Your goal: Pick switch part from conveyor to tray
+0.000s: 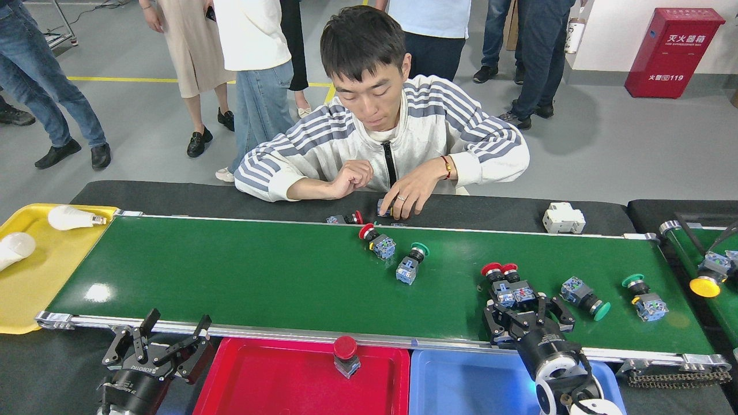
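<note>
Head view: green conveyor (259, 276), right gripper (522, 305) over its near edge, fingers spread around paired red-capped switches (507, 285), left gripper (167, 346) open below conveyor, empty, red tray (271, 380) beneath holding one red switch (346, 356), blue tray (461, 386) alongside.

The green conveyor (259, 276) carries six switch parts (377, 242) on its right half.

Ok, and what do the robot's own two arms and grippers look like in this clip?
Both end in black grippers built from open linkage fingers on a round black cylindrical wrist. The left gripper carries white lettering on its body, too small to read surely. The right gripper sits on a black wrist with a white ring behind it and white casing lower down, with a faint blue glow beside it. A dark cable shows at the right wrist.
</note>
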